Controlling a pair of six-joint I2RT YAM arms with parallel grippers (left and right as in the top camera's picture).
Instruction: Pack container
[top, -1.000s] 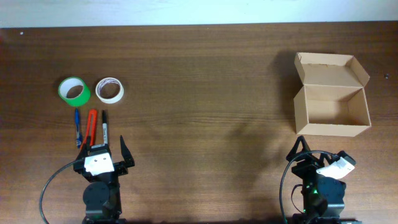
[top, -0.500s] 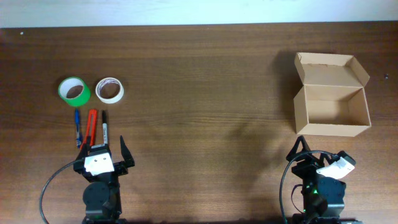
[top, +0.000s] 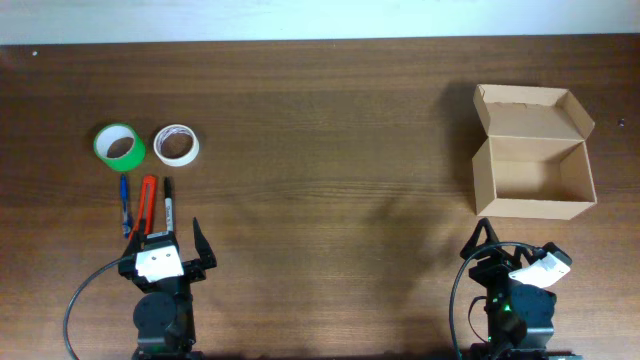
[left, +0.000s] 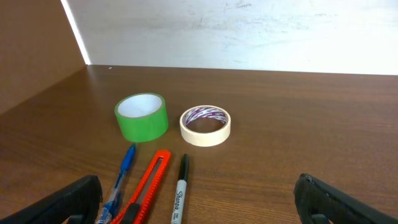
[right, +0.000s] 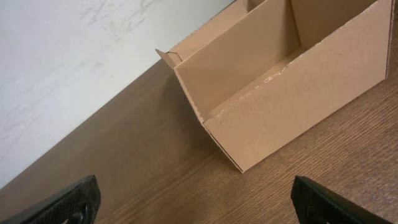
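We see the left fingers (left: 69, 200) and the right fingers (right: 67, 200) both spread wide, grasping nothing. The container (top: 530, 208) stands open at 2 o'clock on the bench (top: 320, 120), at 12 o'clock from the right fingers.

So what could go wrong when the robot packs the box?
The pen, cutter and marker lie close together, so the open left gripper might knock one while grabbing another. The box sits far across the table from them, so something could drop on the way. The box might slide if bumped.
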